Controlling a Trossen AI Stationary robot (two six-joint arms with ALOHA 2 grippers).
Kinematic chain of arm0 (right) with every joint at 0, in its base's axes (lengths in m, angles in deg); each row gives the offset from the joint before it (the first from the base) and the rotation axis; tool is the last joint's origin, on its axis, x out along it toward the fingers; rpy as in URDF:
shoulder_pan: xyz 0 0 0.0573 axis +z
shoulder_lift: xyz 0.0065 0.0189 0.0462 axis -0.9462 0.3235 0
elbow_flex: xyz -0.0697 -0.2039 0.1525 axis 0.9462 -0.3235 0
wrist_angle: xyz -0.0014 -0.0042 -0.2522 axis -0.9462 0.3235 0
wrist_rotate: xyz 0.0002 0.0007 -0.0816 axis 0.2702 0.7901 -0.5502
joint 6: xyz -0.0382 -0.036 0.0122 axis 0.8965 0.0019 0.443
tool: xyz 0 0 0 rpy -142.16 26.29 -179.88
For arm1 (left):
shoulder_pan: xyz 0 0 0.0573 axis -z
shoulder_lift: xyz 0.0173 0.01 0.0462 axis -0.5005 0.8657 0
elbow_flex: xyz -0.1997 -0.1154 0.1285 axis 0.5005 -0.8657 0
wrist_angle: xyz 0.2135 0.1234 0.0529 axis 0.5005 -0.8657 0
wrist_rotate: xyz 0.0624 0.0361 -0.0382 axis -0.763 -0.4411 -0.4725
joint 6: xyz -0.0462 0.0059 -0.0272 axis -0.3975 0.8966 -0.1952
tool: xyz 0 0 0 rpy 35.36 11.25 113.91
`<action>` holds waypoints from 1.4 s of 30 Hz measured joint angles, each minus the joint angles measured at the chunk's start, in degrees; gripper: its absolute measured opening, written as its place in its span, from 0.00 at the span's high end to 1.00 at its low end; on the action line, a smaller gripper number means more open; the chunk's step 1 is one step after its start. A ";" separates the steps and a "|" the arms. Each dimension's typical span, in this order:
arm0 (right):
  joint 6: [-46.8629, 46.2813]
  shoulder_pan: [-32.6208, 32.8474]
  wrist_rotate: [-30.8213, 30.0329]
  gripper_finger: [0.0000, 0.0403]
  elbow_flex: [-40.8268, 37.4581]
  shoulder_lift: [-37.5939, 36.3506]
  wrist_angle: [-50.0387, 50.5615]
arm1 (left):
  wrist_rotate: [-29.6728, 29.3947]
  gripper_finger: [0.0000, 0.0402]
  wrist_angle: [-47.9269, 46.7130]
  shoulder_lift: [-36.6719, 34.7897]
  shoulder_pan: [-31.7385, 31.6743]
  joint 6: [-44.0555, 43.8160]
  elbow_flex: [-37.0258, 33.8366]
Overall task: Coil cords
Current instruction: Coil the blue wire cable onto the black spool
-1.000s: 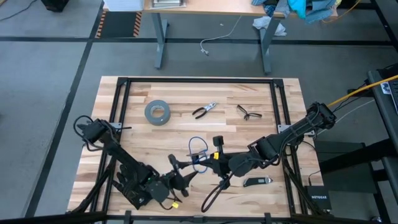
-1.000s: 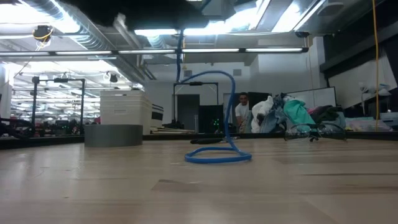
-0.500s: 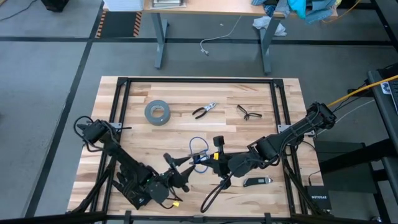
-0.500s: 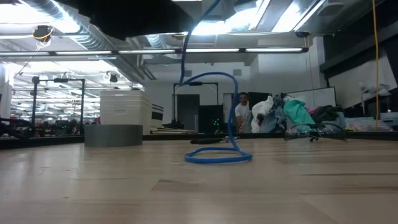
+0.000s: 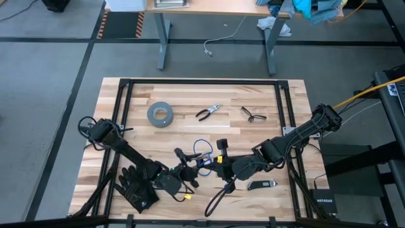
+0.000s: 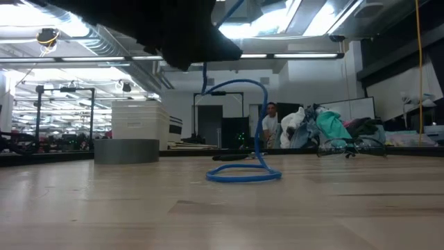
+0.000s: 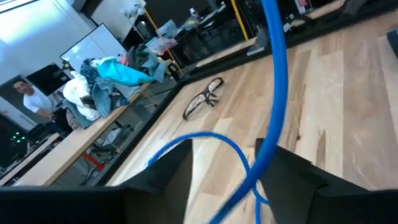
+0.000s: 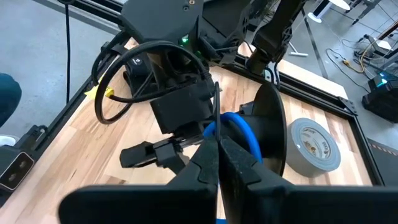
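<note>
The cord is one blue cable. Its blue loop (image 5: 201,147) lies on the table and arches up in the low view (image 6: 239,87). My right arm's own black cable loops toward the near edge. My right gripper (image 5: 207,164) is shut on the cord near the table's middle. My left gripper (image 5: 188,166) is open just to the left of it. Its two fingers stand on either side of the blue strand (image 7: 271,124), which runs up between them. My right gripper pinches the cord between its two shut fingers where the blue strand (image 8: 239,134) comes out at the tips. The fingers slant down, coming from the table's right. The held stretch is off the table; the blue loop's bottom (image 6: 243,176) rests on it. My left gripper: I cannot tell whether its fingers touch the blue strand between them.
A grey tape roll (image 5: 160,114), pliers (image 5: 207,112) and glasses (image 5: 253,114) lie toward the far edge. Black gloves (image 5: 135,188) lie under the left arm at the near left. A small dark tool (image 5: 261,184) lies near the right arm. Black frame rails (image 5: 122,95) border the table.
My left gripper has gone toward the table's far edge, up to the blue strand held by my right gripper, and now shows dark at the top of the low view. The strand now runs between its fingers. My right gripper and the loop have kept still.
</note>
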 joint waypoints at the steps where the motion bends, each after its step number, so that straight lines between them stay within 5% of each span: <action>1: -0.10 0.00 0.00 1.00 0.00 0.00 0.26 | 0.03 0.64 -0.64 0.02 0.11 -0.28 0.00; 8: -0.67 0.00 0.00 1.00 0.00 0.00 1.13 | 0.15 0.79 -1.17 0.00 0.59 -0.91 0.00; 23: -0.65 0.00 0.02 1.00 0.00 0.00 1.16 | -0.28 0.67 -4.23 0.02 2.09 -2.67 0.00; 42: -0.65 0.00 0.92 0.99 0.00 0.00 1.55 | -1.69 0.87 -7.12 0.02 2.05 -4.95 0.00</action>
